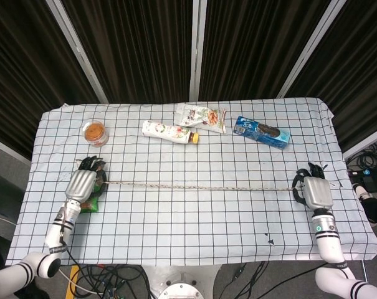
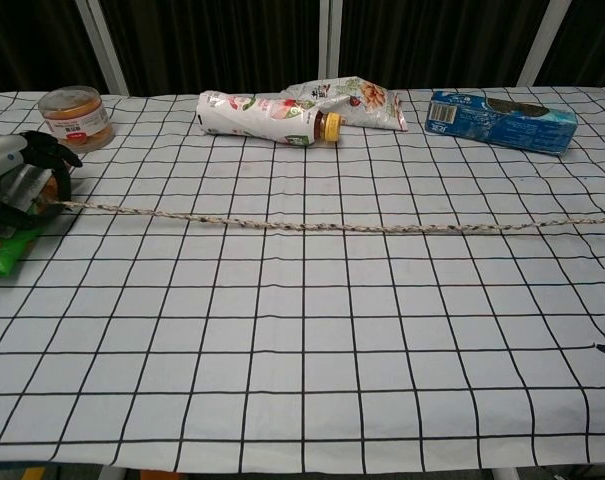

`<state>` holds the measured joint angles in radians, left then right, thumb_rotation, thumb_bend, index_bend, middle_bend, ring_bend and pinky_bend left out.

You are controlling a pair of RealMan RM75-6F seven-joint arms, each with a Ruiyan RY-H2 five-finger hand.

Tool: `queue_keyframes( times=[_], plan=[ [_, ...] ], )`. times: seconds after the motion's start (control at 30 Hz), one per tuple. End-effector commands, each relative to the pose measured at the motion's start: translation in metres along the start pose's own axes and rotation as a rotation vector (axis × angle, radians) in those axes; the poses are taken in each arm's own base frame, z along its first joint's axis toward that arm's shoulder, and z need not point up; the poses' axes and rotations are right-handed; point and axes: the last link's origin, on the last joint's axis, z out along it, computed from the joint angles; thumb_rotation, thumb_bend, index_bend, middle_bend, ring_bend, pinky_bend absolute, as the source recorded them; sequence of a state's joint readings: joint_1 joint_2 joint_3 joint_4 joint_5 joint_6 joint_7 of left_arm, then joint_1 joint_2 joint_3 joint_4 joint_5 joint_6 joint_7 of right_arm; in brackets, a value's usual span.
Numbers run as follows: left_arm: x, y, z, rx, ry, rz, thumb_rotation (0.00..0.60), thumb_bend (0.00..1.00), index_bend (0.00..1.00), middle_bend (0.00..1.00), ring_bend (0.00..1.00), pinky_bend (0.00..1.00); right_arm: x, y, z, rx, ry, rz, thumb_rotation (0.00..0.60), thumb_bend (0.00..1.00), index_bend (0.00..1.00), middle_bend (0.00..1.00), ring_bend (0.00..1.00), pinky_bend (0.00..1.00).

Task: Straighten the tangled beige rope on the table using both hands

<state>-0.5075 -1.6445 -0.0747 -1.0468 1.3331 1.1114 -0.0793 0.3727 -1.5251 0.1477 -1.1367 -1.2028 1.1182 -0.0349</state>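
The beige rope point(image 1: 194, 187) point(image 2: 322, 224) lies in a nearly straight line across the checked tablecloth, running from one hand to the other. My left hand point(image 1: 82, 184) point(image 2: 17, 180) grips its left end near the table's left edge, fingers curled over it. My right hand point(image 1: 313, 191) holds the right end close to the right edge; the chest view shows only the rope running off its right border, not this hand.
Along the back stand an orange-lidded jar point(image 1: 95, 132), a lying bottle point(image 1: 169, 131), a snack bag point(image 1: 202, 116) and a blue biscuit pack point(image 1: 262, 131). A green packet point(image 1: 91, 202) lies under my left hand. A small tear point(image 1: 269, 238) marks the cloth at front right.
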Motion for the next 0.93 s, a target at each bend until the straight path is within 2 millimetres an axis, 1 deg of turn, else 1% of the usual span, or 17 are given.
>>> queue_keyframes(
  times=[0.03,0.1,0.2,0.27,0.33,0.43,0.53,0.63,0.7,0.87,0.93],
  plan=[
    [0.0,0.0,0.0,-0.001,0.003,0.003,0.6,0.34,0.37,0.17,0.0,0.0,-0.001,0.0,-0.002,-0.002,-0.006,0.002,0.6,0.25,0.34,0.18,0.0,0.0],
    [0.002,0.001,-0.001,-0.002,0.012,-0.004,0.6,0.3,0.31,0.16,0.0,0.0,0.0,0.001,-0.003,-0.003,-0.007,0.002,0.6,0.2,0.28,0.16,0.0,0.0],
    [0.007,0.001,-0.003,-0.008,0.034,-0.018,0.6,0.26,0.27,0.16,0.0,0.0,0.006,0.0,-0.005,0.001,0.013,0.015,0.6,0.18,0.2,0.15,0.0,0.0],
    [0.019,-0.001,-0.007,-0.009,0.069,-0.03,0.6,0.25,0.27,0.16,0.0,0.0,0.016,0.0,-0.008,0.013,0.043,0.02,0.6,0.18,0.18,0.14,0.0,0.0],
    [0.033,-0.006,-0.012,0.001,0.11,-0.039,0.6,0.24,0.27,0.16,0.0,0.0,0.027,-0.001,-0.013,0.026,0.073,0.029,0.6,0.18,0.18,0.14,0.0,0.0],
    [0.061,-0.023,-0.025,0.038,0.164,-0.052,0.6,0.23,0.27,0.16,0.0,0.0,0.049,0.001,-0.026,0.054,0.11,0.028,0.6,0.19,0.18,0.15,0.0,0.0],
    [0.087,-0.044,-0.048,0.097,0.22,-0.069,0.6,0.23,0.27,0.16,0.0,0.0,0.07,0.005,-0.044,0.085,0.113,-0.003,0.6,0.2,0.18,0.16,0.0,0.0],
    [0.101,-0.06,-0.07,0.148,0.266,-0.072,0.6,0.22,0.27,0.16,0.0,0.0,0.083,0.009,-0.061,0.095,0.128,-0.018,0.6,0.2,0.18,0.16,0.0,0.0],
    [0.109,-0.07,-0.091,0.193,0.289,-0.071,0.6,0.22,0.27,0.16,0.0,0.0,0.091,0.011,-0.075,0.092,0.153,-0.014,0.6,0.2,0.18,0.16,0.0,0.0],
    [0.111,-0.077,-0.133,0.248,0.318,-0.079,0.6,0.22,0.27,0.16,0.0,0.0,0.095,0.016,-0.099,0.081,0.18,0.0,0.6,0.2,0.18,0.15,0.0,0.0],
    [0.109,-0.076,-0.145,0.258,0.326,-0.077,0.6,0.22,0.27,0.16,0.0,0.0,0.094,0.017,-0.107,0.078,0.179,0.004,0.6,0.2,0.18,0.15,0.0,0.0]
  ],
)
